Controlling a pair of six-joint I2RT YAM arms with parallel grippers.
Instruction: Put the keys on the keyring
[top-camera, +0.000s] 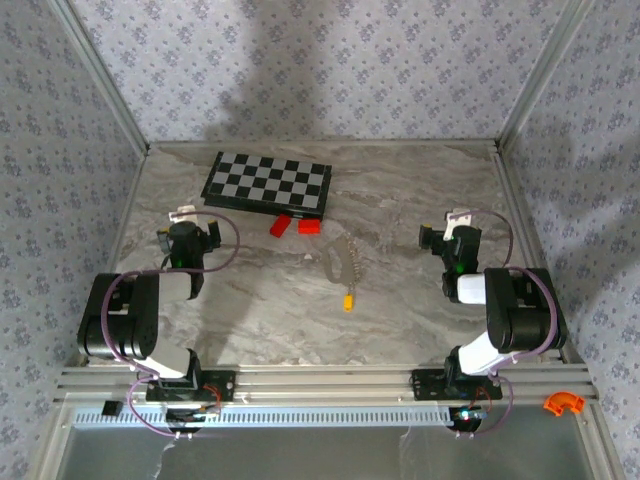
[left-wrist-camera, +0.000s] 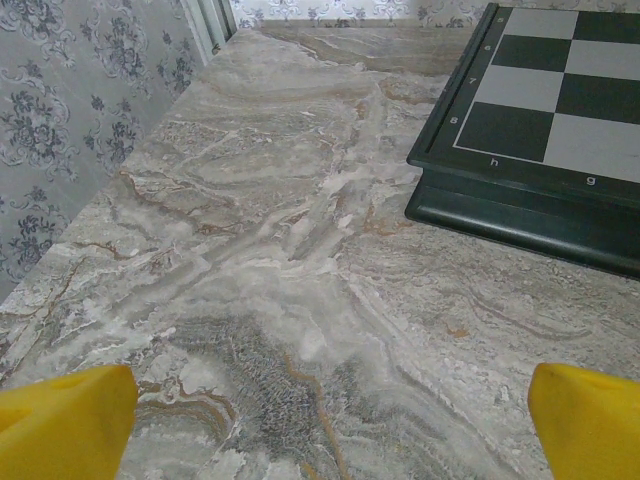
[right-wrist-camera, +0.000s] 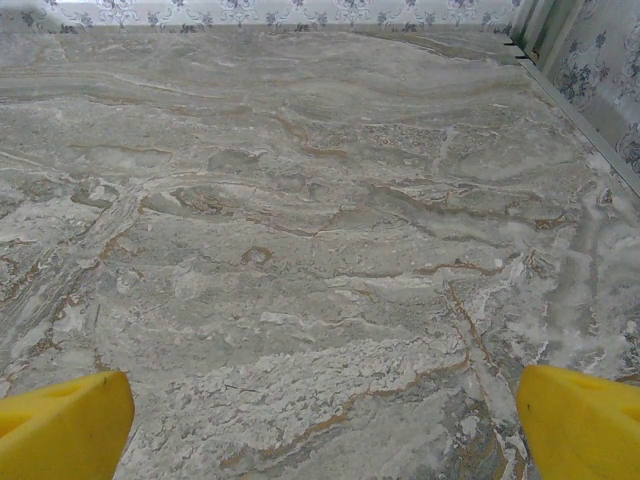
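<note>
A: Where do the task's things lie?

B: Near the middle of the surface (top-camera: 250, 300), going by the overhead view. The keyring (top-camera: 343, 258) is a pale loop with a whitish chain tangle. The key (top-camera: 348, 299), tiny with a yellow-orange head, lies just at the ring's 6 o'clock. It is too small to tell whether it touches the chain's end.

A: And the pincers?

B: The left pincer (top-camera: 184, 214) hangs at the ring's 9 o'clock and the right pincer (top-camera: 458, 216) at its 3 o'clock, both well apart from it. Each stands wide and holds nothing. In the wrist views there is bare stone between the yellow fingers (left-wrist-camera: 70, 420).

A: Why would they sit like that?

B: It looks to me like a ready stance. The arms flank the work, so one could steady the ring while the other lifts the key. No step of the task looks done yet, since the key is off the loop.

A: Anything else on the surface?

B: A chessboard (top-camera: 268, 184) lies toward the ring's 11 o'clock, on the far side. Two red blocks (top-camera: 280, 226) sit just beside its near edge. I would judge them bystanders, clear of a straight reach inward. The left wrist view has the board's corner at 2 o'clock.

A: And the room?

B: The surface is flat, marbled grey-brown stone. Grey-lilac floral wallpaper closes in three sides, with metal posts at the far corners. A metal rail (top-camera: 330, 382) along the near edge carries the arm bases. An orange curved piece (top-camera: 562, 403) rests at 5 o'clock. The pale ring on pale stone may be hard to pick out.
</note>
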